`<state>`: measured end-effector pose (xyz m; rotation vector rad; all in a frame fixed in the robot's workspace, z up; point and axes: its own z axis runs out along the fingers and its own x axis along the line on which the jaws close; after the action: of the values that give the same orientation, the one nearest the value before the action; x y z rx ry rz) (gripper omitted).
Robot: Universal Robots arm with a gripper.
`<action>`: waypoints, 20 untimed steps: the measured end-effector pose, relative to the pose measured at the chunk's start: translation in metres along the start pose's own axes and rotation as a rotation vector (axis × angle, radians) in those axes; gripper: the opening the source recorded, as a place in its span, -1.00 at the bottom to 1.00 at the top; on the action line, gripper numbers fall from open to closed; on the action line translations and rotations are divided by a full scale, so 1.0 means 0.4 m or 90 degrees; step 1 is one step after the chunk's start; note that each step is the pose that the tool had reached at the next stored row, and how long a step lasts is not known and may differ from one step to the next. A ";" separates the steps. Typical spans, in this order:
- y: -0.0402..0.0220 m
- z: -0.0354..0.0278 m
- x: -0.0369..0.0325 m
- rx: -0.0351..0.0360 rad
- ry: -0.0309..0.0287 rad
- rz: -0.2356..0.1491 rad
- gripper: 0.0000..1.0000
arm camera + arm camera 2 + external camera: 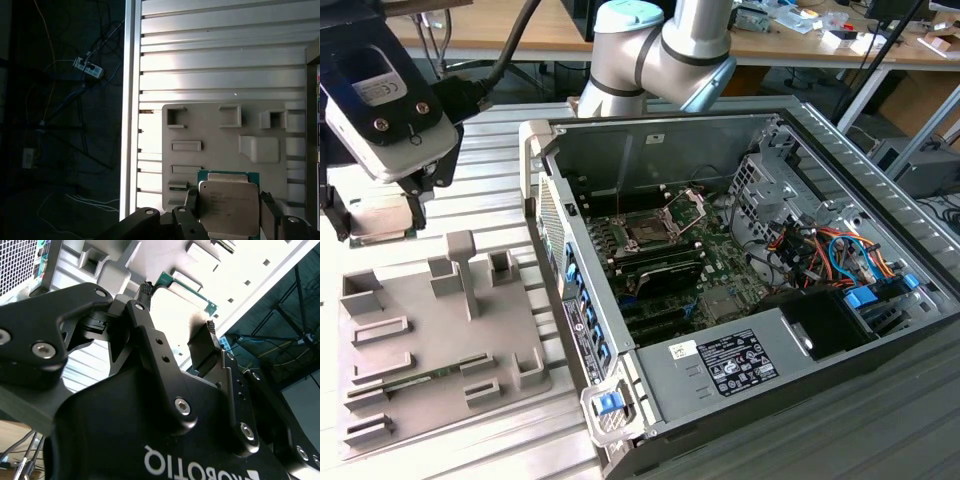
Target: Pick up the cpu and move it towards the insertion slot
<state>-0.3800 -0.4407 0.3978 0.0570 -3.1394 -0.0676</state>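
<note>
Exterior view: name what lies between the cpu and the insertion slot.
In the exterior view, slatted table and the computer case's wall separate cpu from insertion slot.

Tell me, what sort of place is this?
Likely a robotics lab or workshop: a robot arm, its end effector holding the cpu, beside an open computer case on a slotted aluminium table, with cluttered workbenches behind.

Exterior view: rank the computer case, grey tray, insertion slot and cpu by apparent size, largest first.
1. computer case
2. grey tray
3. insertion slot and cpu: these look about alike. The cpu seems nearer the camera, so I won't rank them.
</note>
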 end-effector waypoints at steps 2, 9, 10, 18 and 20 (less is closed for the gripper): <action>0.000 0.000 -0.008 0.0000 0.0000 0.000 0.09; -0.001 0.000 -0.028 0.0000 0.0000 0.000 0.09; -0.001 0.000 -0.031 -0.0001 -0.0001 0.000 0.09; -0.002 0.000 -0.050 0.0000 0.0000 0.000 0.09; -0.002 0.000 -0.055 0.0000 0.0000 0.000 0.09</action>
<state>-0.3582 -0.4407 0.3978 0.0570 -3.1393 -0.0677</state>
